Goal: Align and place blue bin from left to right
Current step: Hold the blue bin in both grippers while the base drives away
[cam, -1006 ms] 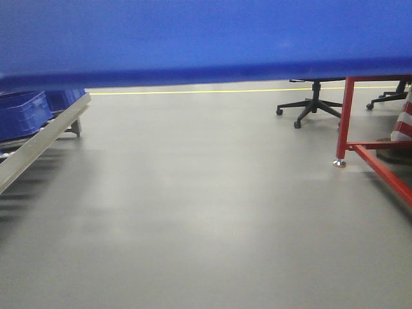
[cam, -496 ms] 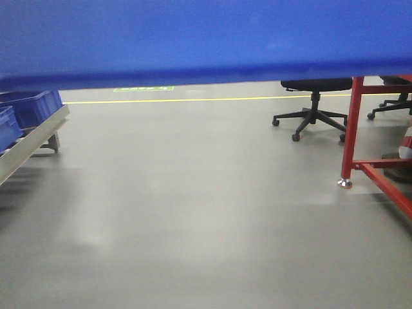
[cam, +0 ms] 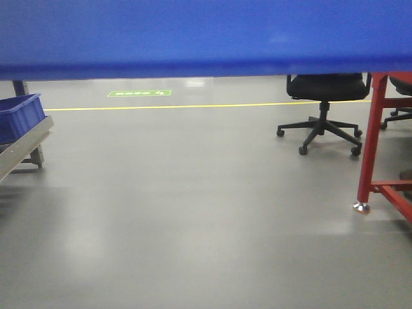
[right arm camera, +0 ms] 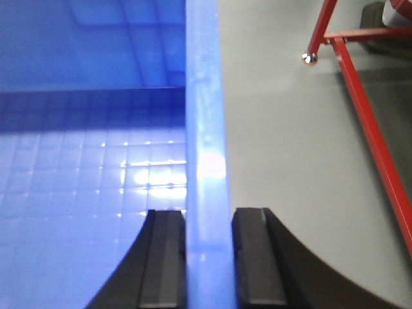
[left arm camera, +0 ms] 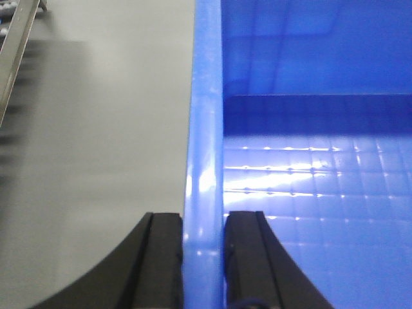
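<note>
The blue bin [cam: 206, 35] hangs in the air and fills the top of the front view as a wide blue band. In the left wrist view its left rim [left arm camera: 205, 161] runs between my left gripper [left arm camera: 204, 222], which is shut on it, one black finger outside and one inside the bin. In the right wrist view the bin's right rim [right arm camera: 205, 148] is clamped the same way by my right gripper [right arm camera: 207, 219]. The gridded bin floor [left arm camera: 322, 212] lies empty below both rims.
A grey metal rack [cam: 22, 148] with a darker blue bin [cam: 19, 116] on it stands at the left. A red steel frame [cam: 373, 148] and a black office chair [cam: 322, 96] stand at the right. A yellow floor line [cam: 193, 105] crosses the grey floor behind.
The whole view has moved forward: the rack and its bins slid toward the left edge, and the chair came further into view and the red frame slid toward the right edge. Both grippers keep hold of the bin.
</note>
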Robot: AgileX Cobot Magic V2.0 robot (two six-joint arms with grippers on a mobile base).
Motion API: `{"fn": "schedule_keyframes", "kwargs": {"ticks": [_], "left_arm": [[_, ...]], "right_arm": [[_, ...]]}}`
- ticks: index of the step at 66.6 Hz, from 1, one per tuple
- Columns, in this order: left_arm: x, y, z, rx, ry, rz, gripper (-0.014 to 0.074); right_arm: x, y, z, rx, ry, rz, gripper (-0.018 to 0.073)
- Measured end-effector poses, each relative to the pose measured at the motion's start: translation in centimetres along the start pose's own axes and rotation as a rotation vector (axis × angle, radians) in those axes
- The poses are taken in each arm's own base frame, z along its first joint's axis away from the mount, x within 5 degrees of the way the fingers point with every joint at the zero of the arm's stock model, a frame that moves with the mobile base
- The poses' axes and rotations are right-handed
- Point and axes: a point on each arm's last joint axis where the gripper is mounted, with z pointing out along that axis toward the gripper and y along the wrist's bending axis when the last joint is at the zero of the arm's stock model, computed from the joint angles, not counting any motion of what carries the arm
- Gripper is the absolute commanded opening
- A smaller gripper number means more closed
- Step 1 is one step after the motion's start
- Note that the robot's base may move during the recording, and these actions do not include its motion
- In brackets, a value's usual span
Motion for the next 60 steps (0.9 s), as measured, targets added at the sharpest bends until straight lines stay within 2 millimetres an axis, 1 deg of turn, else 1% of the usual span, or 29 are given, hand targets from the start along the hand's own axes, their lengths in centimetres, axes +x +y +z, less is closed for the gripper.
{"fn": "schedule_keyframes", "kwargs": {"ticks": [60], "left_arm": [[-0.42,0.17,-0.03,-0.024,-0.05,0.019,-0.0111]], "right_arm": [[-0.18,0.23,0.12,-0.016,-0.018,0.001,-0.0079]]}}
